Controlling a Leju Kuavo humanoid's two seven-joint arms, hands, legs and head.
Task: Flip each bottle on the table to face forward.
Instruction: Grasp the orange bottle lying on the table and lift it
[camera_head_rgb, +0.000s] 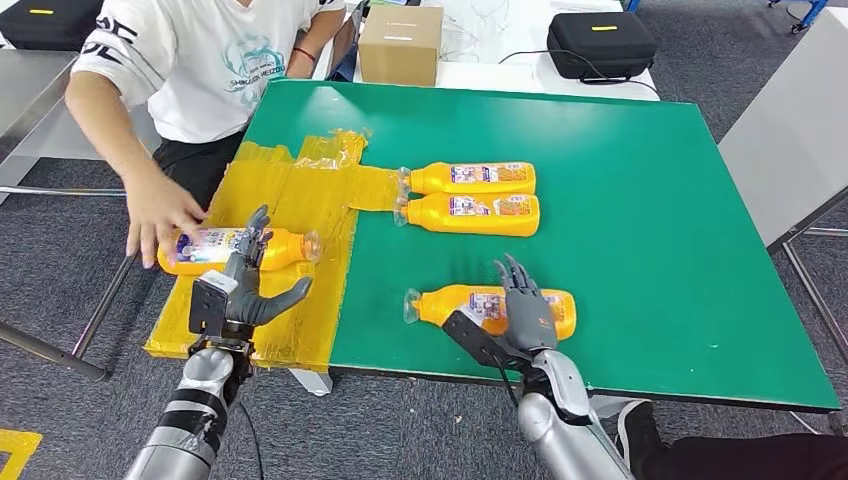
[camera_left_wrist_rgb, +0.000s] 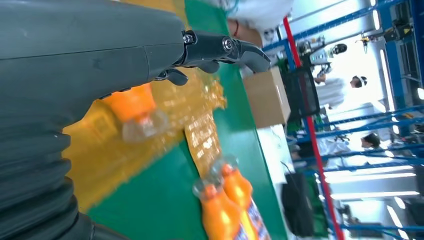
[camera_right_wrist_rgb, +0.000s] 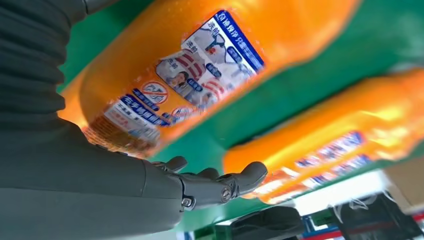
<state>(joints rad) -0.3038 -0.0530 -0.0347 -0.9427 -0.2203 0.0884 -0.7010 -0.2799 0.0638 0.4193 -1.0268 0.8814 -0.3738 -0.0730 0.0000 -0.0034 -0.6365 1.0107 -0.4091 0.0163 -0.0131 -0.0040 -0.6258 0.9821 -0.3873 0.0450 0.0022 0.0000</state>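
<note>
Several orange bottles lie on their sides on the green table. The leftmost bottle rests on the yellow taped patch, and a person's hand holds its base. My left hand is open just in front of it, fingers reaching over its label and thumb spread; the left wrist view shows its neck beneath my left hand. The front bottle lies label up, with my right hand open and stretched over its middle. In the right wrist view that bottle is close beside my right hand.
Two more bottles lie side by side mid-table, caps to the left. A cardboard box and a black case stand beyond the far edge. The person in a white shirt sits at the table's far left corner.
</note>
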